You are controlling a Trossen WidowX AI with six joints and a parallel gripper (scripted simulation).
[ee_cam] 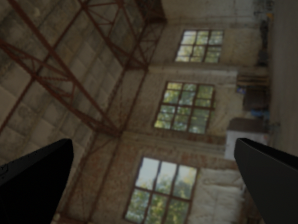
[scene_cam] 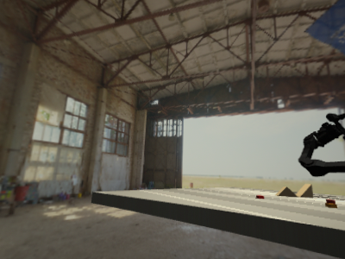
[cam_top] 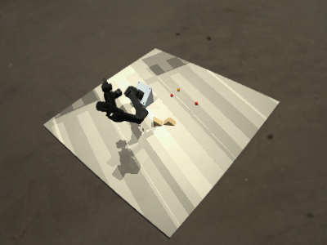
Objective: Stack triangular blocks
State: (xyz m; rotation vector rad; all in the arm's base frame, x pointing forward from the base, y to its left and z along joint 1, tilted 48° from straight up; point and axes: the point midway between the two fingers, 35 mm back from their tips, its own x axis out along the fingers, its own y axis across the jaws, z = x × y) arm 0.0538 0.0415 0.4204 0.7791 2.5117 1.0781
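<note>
Two tan triangular blocks sit on the table close together, separate from each other. One block (cam_top: pixel 169 122) (scene_cam: pixel 286 192) has its ridge upward. The other block (cam_top: pixel 157 122) (scene_cam: pixel 305 190), nearer the arm, stands taller with a sloped face toward the first in the exterior view. My gripper (ee_cam: pixel 155 147) is open, with its two black fingers wide apart and nothing between them. The wrist view shows only walls, windows and roof beams, no block. The arm is folded and raised above the table, away from both blocks; the gripper's fingers are too small to make out in the top view.
A pale blue box (cam_top: pixel 145 91) with a slanted face stands beside the arm. A small red cube (cam_top: pixel 196 103) (scene_cam: pixel 260 197), another red cube (cam_top: pixel 172 95) and an orange cube (cam_top: pixel 178 89) lie beyond the blocks. The table (cam_top: pixel 184 163) (scene_cam: pixel 172 203) has open edges all round.
</note>
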